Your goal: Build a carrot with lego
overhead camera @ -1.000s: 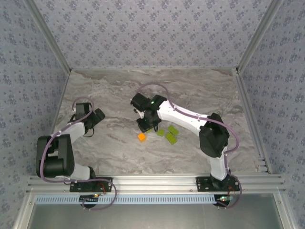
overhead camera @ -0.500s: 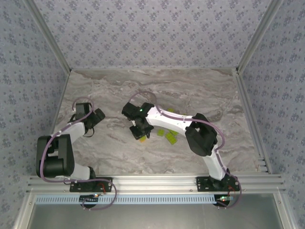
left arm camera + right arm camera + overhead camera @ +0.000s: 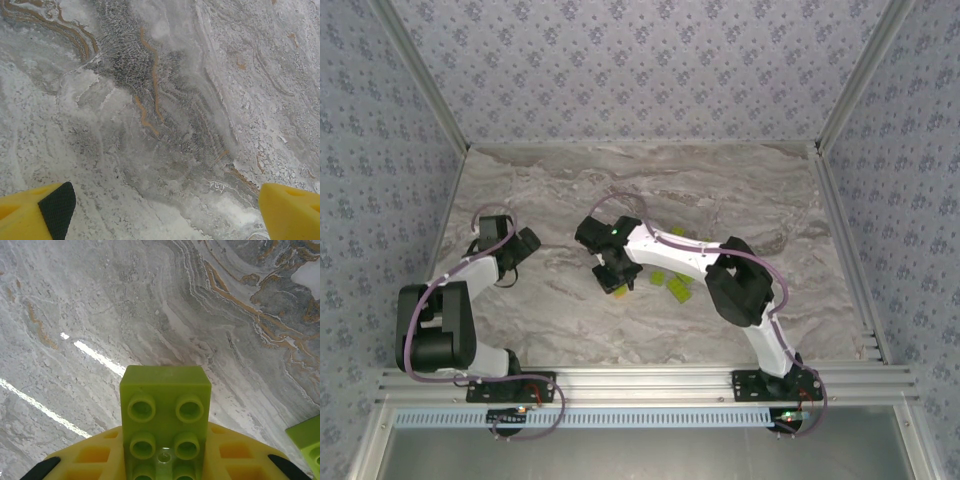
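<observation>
My right gripper (image 3: 165,465) is shut on a lime-green lego brick (image 3: 165,415), studs facing the camera, its far end sticking out past the yellow fingers (image 3: 85,460). From above, the right gripper (image 3: 616,272) hangs low over the table's middle, and a bit of lime green (image 3: 620,290) shows at its tip. The orange brick is mostly hidden there. Loose lime-green bricks (image 3: 675,288) lie just right of it, and one (image 3: 307,442) shows at the right wrist view's edge. My left gripper (image 3: 525,245) is open over bare marble (image 3: 165,125).
The marble table (image 3: 750,190) is walled by patterned panels at the back and both sides, with aluminium rails along the edges. The right arm's forearm (image 3: 680,255) stretches across the loose green bricks.
The right arm swung left and toward the near edge with its green brick, ending over the spot where the orange brick lay; that brick is now mostly covered. The left arm has not moved.
</observation>
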Controlling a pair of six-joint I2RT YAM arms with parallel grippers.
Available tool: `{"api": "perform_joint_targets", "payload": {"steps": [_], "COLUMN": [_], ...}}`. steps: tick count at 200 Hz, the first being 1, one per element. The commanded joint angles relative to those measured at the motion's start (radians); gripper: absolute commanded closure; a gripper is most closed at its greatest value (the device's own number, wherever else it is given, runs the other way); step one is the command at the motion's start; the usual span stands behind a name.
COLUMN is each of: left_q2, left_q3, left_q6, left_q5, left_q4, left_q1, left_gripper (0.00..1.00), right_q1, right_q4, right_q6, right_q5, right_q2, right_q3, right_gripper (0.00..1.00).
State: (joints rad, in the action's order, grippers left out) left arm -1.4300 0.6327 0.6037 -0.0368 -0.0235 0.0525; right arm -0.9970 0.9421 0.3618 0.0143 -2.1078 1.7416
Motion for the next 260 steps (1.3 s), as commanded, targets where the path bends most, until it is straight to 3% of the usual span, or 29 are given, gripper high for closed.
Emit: {"api": "perform_joint_targets", "payload": {"steps": [1,145,260], "left_q2": [-0.017,-0.018,-0.018], "left_q3": [0.03,0.031,0.034], "left_q6": [-0.005,-0.007,-0.007], "left_q5": [0.017,0.017,0.016], "left_q4": [0.005,0.004,0.0], "left_q1": [0.004,0.005,0.005], "left_gripper": [0.04,0.04,0.04], "right_q1": [0.004,0.015,-0.012], "right_q4": [0.042,0.063,0.022], "right_q6": [-0.02,-0.112,-0.027], "right_q5": [-0.014,0.017,0.029], "right_q2": [-0.026,-0.044,-0.042], "right_q3": [0.019,-0.047,-0.113], "right_gripper": [0.73,0.72,0.72]}}
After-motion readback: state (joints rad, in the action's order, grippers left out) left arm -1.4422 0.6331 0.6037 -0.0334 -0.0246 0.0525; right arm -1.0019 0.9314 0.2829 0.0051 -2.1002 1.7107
